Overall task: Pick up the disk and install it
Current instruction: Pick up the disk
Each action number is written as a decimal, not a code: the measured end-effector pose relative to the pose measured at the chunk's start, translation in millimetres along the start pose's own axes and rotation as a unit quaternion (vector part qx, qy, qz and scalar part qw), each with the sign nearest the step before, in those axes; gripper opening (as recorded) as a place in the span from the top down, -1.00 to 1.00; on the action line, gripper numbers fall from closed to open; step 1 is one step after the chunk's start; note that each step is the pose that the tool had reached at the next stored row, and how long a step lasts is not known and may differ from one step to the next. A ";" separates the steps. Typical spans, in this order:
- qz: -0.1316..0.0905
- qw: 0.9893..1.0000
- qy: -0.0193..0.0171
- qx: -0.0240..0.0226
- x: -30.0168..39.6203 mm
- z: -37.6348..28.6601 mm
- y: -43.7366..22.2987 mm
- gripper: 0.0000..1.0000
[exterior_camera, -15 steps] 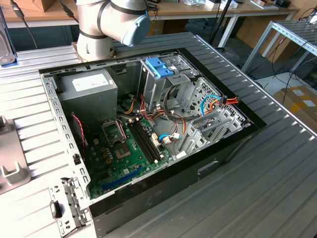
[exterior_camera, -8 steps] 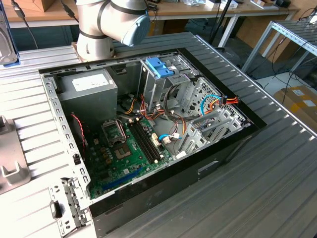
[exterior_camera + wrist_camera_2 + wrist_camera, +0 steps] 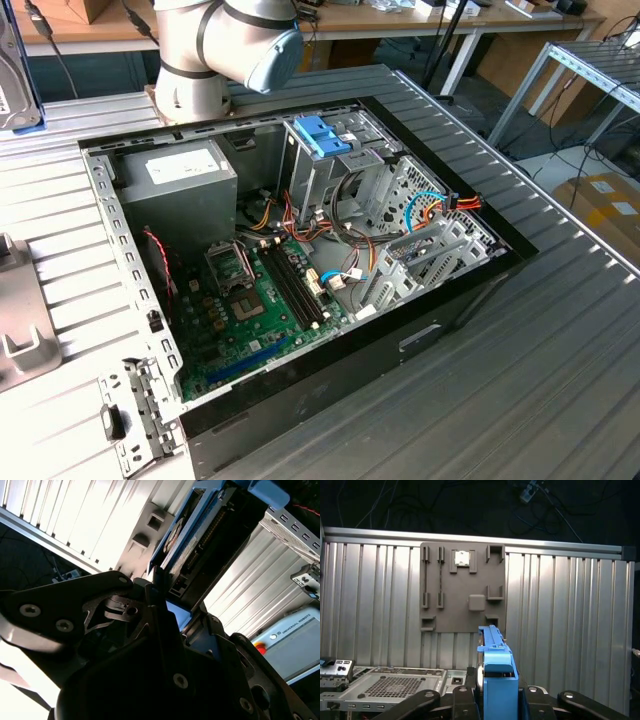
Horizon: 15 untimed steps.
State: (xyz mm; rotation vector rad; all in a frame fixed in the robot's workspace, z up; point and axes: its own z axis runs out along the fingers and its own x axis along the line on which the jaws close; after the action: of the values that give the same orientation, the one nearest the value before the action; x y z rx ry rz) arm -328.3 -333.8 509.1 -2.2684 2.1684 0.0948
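The disk (image 3: 496, 680) stands edge-on between my gripper's dark fingers (image 3: 460, 700), its blue side rail facing the camera in the first wrist view. In the second wrist view the disk (image 3: 200, 535) shows its dark body, connector edge and blue rails, and my gripper (image 3: 167, 612) is shut on its lower end. It hangs in the air above the grey holder plate (image 3: 462, 587) on the ribbed table. At the exterior view's left edge a blue-edged grey slab (image 3: 12, 80), probably the disk, is raised above the table.
The open computer case (image 3: 300, 250) lies on the table, holding a grey power supply (image 3: 180, 180), a green motherboard (image 3: 250, 300), loose cables and a metal drive cage with a blue latch (image 3: 325, 135). The arm's base (image 3: 200, 60) stands behind the case. A bracket (image 3: 125, 420) lies near the case's corner.
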 end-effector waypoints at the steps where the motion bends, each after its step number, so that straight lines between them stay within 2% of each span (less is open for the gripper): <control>1: 0.000 1.000 0.000 0.000 0.0 0.0 -0.4 0.26; 15: 0.000 1.000 0.000 0.000 0.3 -0.2 -7.1 0.26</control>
State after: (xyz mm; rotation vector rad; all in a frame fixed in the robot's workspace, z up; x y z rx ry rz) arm -321.2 -333.8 509.0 -2.2683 2.1683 0.0948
